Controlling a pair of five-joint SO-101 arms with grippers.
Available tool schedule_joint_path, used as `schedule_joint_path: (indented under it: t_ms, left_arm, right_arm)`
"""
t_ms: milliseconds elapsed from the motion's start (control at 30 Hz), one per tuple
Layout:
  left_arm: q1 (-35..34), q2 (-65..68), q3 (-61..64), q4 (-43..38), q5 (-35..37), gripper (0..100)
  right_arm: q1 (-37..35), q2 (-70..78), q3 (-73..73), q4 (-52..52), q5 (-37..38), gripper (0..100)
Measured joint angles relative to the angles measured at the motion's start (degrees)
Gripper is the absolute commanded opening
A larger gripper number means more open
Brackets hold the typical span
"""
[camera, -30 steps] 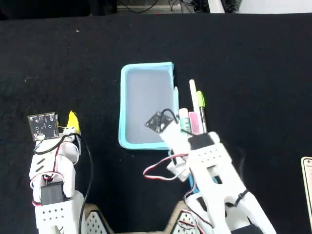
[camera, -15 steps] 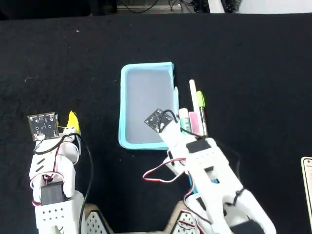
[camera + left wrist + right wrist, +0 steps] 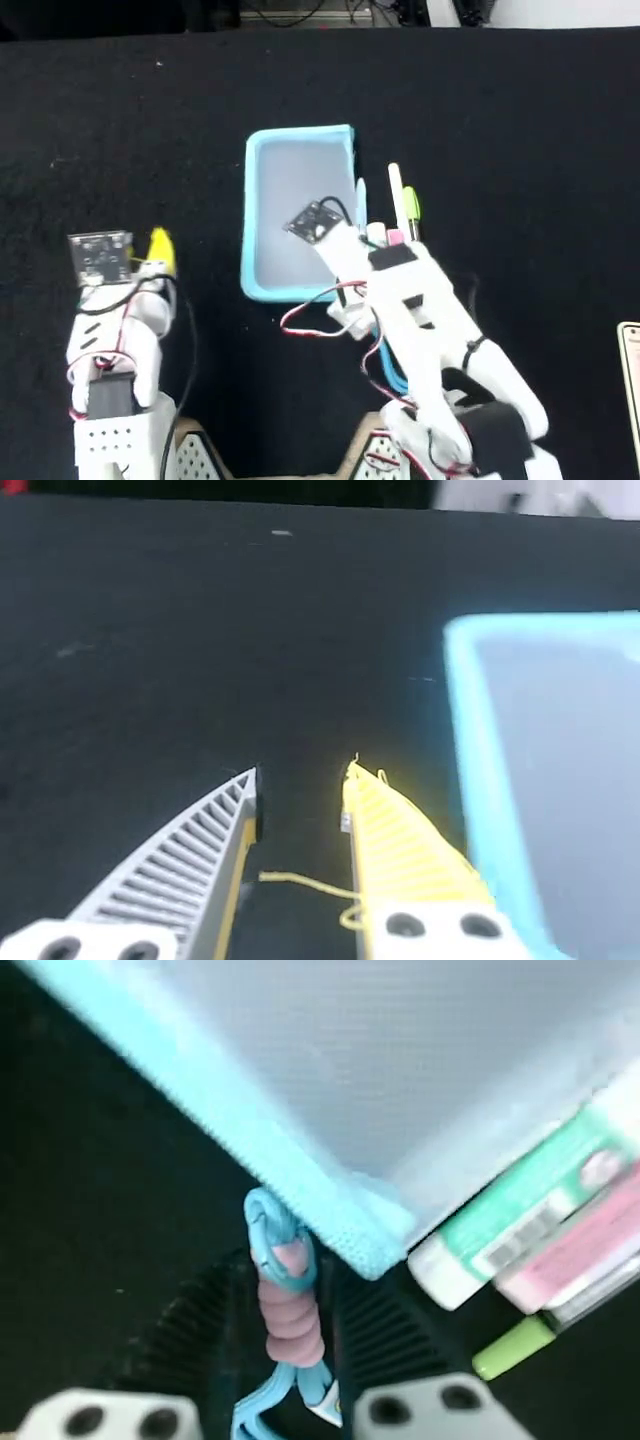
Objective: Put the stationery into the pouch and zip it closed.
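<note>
**A:** Where's the pouch?

**B:** Flat on the worktop, pens just beside it. Right gripper jaws look clenched on the zipper pull; left gripper jaws released, near the pouch edge.

I am seeing the pens hiding their ends under the arm behind the right gripper, pouch running off-frame beyond it, zip pull blurring between its fingers
</note>
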Motion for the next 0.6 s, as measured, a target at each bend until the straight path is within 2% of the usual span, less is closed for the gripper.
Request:
schedule_joint_path:
  t_ms: [233, 467, 600]
  left_arm:
    - [7.4, 0.0, 0.0, 0.0, 0.0, 15]
    - [8.0, 0.0, 0.0, -0.4, 0.0, 15]
    - [8.0, 0.0, 0.0, -0.7, 0.0, 15]
  right_arm:
    - [-9.5, -12.0, -5.1, 4.8, 0.1, 1.1]
    - [-21.3, -21.5, -5.8, 11.6, 0.1, 1.1]
    - [-23.8, -24.1, -6.2, 12.7, 0.2, 1.1]
